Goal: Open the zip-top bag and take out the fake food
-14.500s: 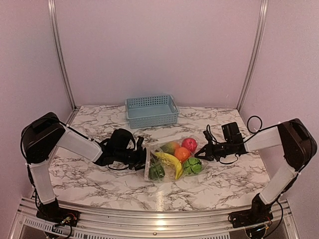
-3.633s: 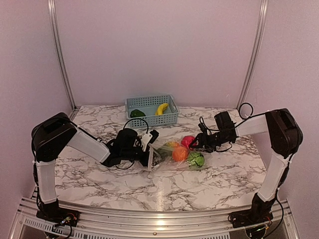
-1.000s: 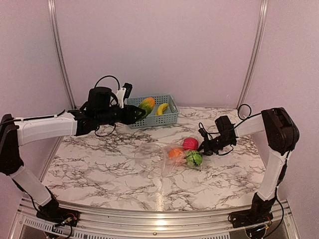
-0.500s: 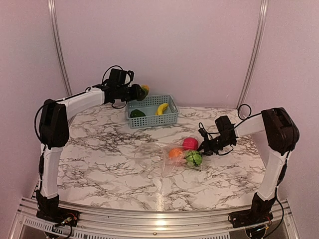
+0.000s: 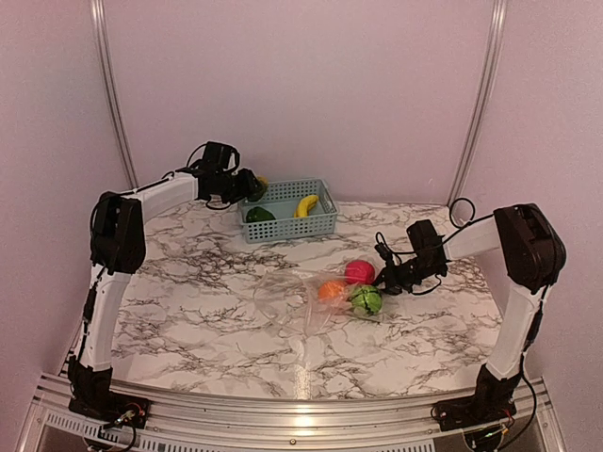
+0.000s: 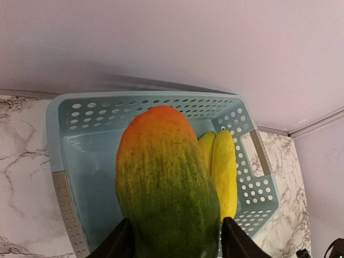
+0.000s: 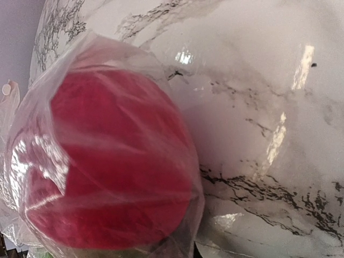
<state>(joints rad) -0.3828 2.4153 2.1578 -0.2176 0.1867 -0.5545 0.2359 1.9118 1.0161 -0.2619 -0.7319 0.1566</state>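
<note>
The zip-top bag [image 5: 311,294] lies crumpled on the table. An orange fruit [image 5: 330,289], a red round fruit [image 5: 358,271] and a light green leafy piece [image 5: 366,300] are in it. My right gripper [image 5: 384,279] is at the bag's right end and pinches the plastic beside the red fruit [image 7: 107,166]. My left gripper [image 5: 252,185] is over the back left corner of the blue basket [image 5: 320,224]. It is opening around an orange-and-green fruit [image 6: 166,183]. The banana [image 5: 306,204] and dark green pepper [image 5: 259,215] lie in the basket.
The basket stands at the back of the table against the wall. In the left wrist view the banana [image 6: 224,172] lies along the basket's right side, and the basket rim [image 6: 59,113] shows. Cables [image 5: 462,209] loop near the right wrist.
My left gripper has carried the orange-and-green fruit up and back, and it is now at the basket's back left. The right arm has shifted a little, and the bag has slumped.
</note>
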